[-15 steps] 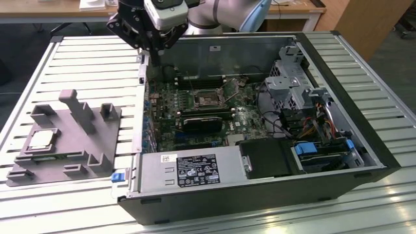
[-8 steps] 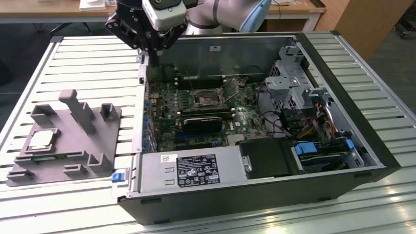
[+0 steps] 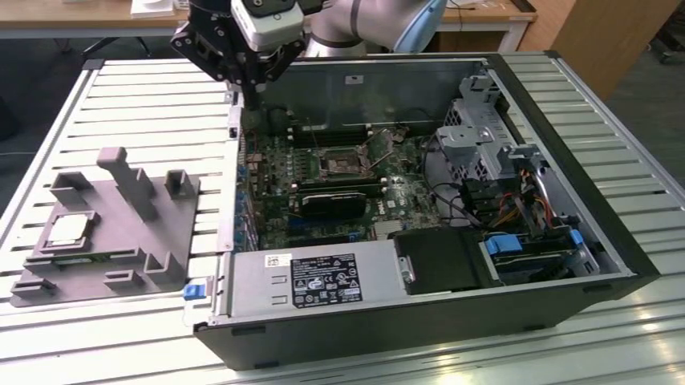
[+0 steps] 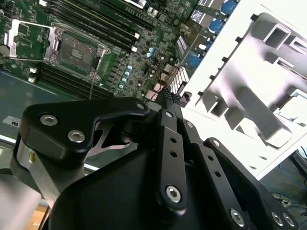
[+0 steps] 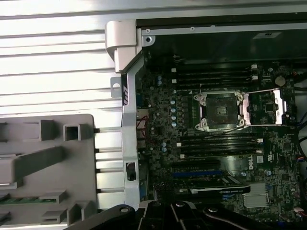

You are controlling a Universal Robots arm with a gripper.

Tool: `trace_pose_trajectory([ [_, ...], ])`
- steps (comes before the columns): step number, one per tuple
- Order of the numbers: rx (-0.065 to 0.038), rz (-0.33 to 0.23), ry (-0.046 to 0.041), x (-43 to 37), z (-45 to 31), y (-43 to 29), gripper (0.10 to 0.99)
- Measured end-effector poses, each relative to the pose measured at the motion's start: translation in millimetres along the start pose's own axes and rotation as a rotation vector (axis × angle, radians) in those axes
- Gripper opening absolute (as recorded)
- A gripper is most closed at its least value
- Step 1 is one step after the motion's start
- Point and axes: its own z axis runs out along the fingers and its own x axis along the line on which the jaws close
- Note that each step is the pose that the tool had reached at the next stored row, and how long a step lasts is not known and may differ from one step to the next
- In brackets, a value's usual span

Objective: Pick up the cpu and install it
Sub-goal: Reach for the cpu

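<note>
The cpu (image 3: 66, 231), a small pale silver square, lies flat in a recess of the grey fixture block (image 3: 118, 233) at the exterior view's left. My gripper (image 3: 250, 90) hangs high over the rear corner of the open computer case, far from the cpu. In the second wrist view its fingers (image 4: 169, 96) are pressed together with nothing between them. The motherboard socket (image 3: 340, 164) sits in the middle of the board. In both wrist views the socket (image 5: 218, 110) (image 4: 76, 48) stands open, its metal retention frame (image 5: 266, 108) flipped aside.
The black computer case (image 3: 599, 265) lies open on a slatted metal table (image 3: 139, 88). Inside are memory slots (image 5: 216, 143), a power supply (image 3: 310, 281), a drive cage (image 3: 482, 128) and cable bundles (image 3: 514, 200). The fixture block carries upright posts (image 3: 134, 180).
</note>
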Motion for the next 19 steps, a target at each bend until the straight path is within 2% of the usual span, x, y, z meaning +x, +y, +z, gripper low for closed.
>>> trace_pose_trajectory([
  [19, 0.000, 0.000, 0.0052, 5.4, 1.3, -0.5, 0.106],
])
